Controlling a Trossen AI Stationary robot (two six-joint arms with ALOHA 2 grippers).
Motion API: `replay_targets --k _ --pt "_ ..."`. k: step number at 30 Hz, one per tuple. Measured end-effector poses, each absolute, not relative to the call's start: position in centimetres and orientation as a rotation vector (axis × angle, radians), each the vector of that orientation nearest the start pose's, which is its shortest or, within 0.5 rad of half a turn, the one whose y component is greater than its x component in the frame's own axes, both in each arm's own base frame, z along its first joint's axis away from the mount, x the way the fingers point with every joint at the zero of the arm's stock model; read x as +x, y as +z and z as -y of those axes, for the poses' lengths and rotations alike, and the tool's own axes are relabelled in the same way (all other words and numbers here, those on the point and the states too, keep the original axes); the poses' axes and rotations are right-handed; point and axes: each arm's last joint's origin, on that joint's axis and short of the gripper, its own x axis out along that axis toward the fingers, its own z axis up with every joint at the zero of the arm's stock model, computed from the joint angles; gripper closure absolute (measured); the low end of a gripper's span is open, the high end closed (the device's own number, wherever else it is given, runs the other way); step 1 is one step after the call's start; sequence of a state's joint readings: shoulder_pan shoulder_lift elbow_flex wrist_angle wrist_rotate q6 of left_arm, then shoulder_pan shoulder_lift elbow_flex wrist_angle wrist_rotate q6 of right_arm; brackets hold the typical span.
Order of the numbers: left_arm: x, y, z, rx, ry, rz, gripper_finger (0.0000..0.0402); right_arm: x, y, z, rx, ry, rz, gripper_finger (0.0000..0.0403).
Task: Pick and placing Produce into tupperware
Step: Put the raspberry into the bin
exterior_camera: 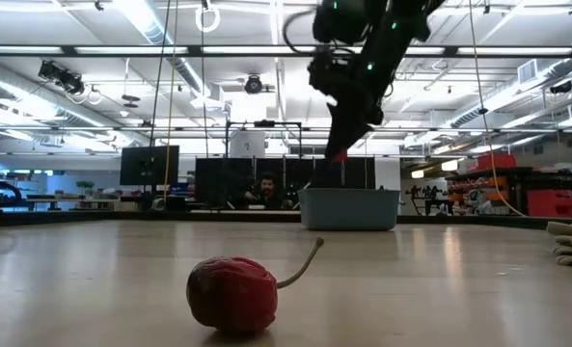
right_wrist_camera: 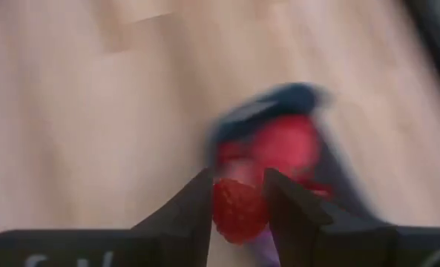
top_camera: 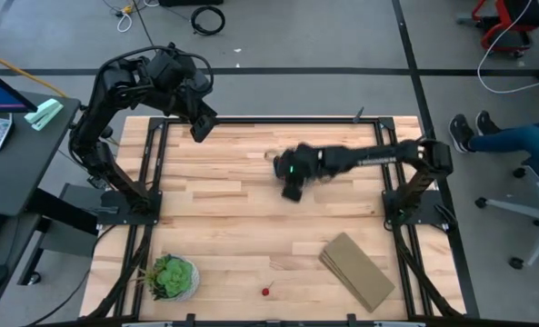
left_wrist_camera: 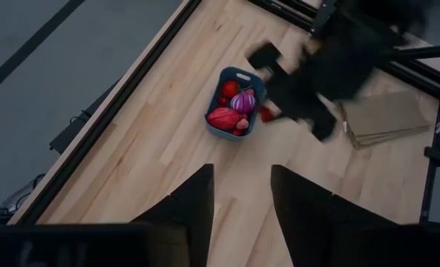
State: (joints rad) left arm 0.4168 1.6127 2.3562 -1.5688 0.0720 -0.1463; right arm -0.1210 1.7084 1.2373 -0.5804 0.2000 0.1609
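The teal tupperware (left_wrist_camera: 234, 111) stands on the table's middle and holds several red, pink and purple produce pieces (left_wrist_camera: 225, 117). In the low view it is the grey-blue tub (exterior_camera: 348, 208). My right gripper (right_wrist_camera: 237, 184) hangs just above the tub's edge, shut on a small red produce piece (right_wrist_camera: 238, 209). From above, the right gripper (top_camera: 292, 189) covers the tub. A red cherry (exterior_camera: 232, 294) with a stem lies on its side near the table's front edge (top_camera: 265, 292). My left gripper (left_wrist_camera: 242, 178) waits open, high over the far left (top_camera: 201, 125). My right gripper pinches the small red piece by its two sides (right_wrist_camera: 221, 209) between its two fingers. The fingers slant down from the table's right side. The piece (exterior_camera: 336, 152) hangs lifted clear of the table, a little above the tupperware's rim.
A green plant in a white pot (top_camera: 172, 277) stands at the near left. A flat stack of folded tan cloth or bags lies at the near right. A seated person's legs (top_camera: 501, 134) show beyond the table's right edge, and another person (exterior_camera: 266, 190) sits behind the far edge.
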Motion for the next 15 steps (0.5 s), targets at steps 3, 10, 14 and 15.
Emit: replay_targets --k 3,10,14,15 --pt "21.7 50.6 -9.4 -0.337 0.384 -0.781 0.0266 33.6 22.8 9.0 0.194 -0.494 -1.012 0.0283" --pt "21.7 50.6 -9.4 -0.337 0.384 -0.781 0.0258 31.3 21.6 15.5 0.531 -0.560 -1.009 0.0282" --pt "21.7 50.6 -9.4 -0.337 0.383 -0.782 0.0256 31.5 21.5 15.3 0.522 -0.529 -1.020 0.0287" --pt "21.7 50.6 -9.4 -0.337 0.383 -0.783 0.0258 31.6 21.4 15.0 0.508 -0.522 -1.025 0.0288"
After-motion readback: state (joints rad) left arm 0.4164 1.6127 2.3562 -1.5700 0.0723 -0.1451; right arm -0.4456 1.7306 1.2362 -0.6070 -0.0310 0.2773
